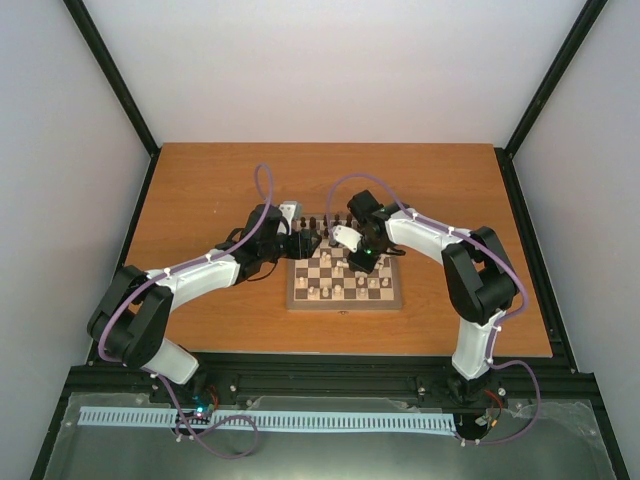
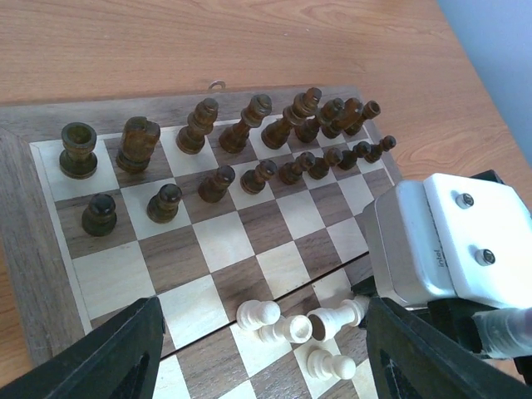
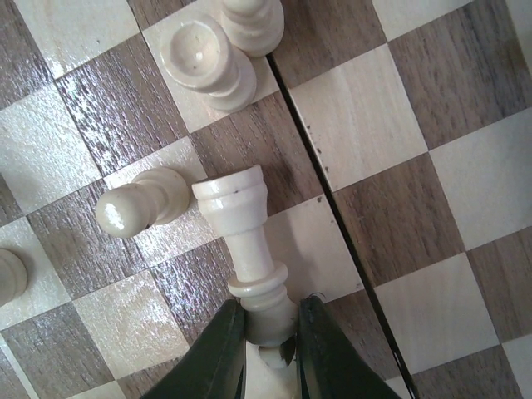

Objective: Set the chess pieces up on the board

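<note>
The board lies flat on the wooden worktop, near its middle and between the two arms. It is a square of dark brown and cream checks inside a brown wooden border, and a thin dark seam runs straight across it.

Along the board's far edge the dark pieces stand upright in one row, each on its own square. The dark pawns form a second row just in front of them. On the near half, cream pieces of pale turned wood stand loosely scattered, not in rows.

The right fingers pinch the narrow top end of a tall cream piece. It is tipped over, its round base pointing away from them. I cannot tell whether it rests on the board or is just off it. A cream pawn stands just beside that base, seemingly touching it. A cream pair stands close together a little further on.

The left fingers are spread wide over the board's left side.
</note>
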Available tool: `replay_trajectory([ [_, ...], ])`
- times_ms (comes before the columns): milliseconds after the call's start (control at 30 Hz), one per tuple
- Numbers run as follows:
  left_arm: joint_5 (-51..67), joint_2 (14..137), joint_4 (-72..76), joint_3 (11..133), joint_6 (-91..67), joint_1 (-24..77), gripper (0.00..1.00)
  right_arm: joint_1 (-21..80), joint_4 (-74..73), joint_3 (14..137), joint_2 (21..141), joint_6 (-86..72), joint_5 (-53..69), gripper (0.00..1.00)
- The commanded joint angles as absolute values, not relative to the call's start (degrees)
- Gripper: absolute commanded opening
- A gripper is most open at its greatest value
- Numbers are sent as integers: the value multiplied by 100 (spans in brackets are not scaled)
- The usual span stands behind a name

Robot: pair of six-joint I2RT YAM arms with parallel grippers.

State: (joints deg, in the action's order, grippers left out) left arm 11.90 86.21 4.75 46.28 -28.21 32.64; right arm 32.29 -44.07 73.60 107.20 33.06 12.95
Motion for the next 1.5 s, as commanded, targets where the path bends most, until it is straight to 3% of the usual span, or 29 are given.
replay_trajectory([
  [0, 1349, 8614, 680, 4851, -2562, 3322, 69, 3170, -4439, 7518, 10506, 3342, 1466, 12],
  [267, 2310, 8747, 1312, 4748, -2225, 3366, 69, 2780, -4645, 7576, 9980, 3338, 1908, 11],
  [500, 3748, 9314, 2057, 5070, -3241, 3366, 68, 2635, -4746, 7468, 9366, 3374, 2128, 12],
  [700, 4069, 9560, 2039, 5343, -3637, 3401, 68, 2633, -4756, 7394, 9132, 3340, 2258, 12],
  [1133, 4377, 9820, 2134, 5420, -3762, 3535, 44, 2635, -4768, 7302, 9011, 3331, 2425, 12],
  [1300, 4384, 9820, 2171, 5419, -3792, 3542, 41, 2636, -4782, 7275, 9009, 3339, 2431, 13],
  [1467, 4394, 9823, 2278, 5416, -3841, 3542, 32, 2637, -4799, 7276, 9026, 3337, 2443, 13],
])
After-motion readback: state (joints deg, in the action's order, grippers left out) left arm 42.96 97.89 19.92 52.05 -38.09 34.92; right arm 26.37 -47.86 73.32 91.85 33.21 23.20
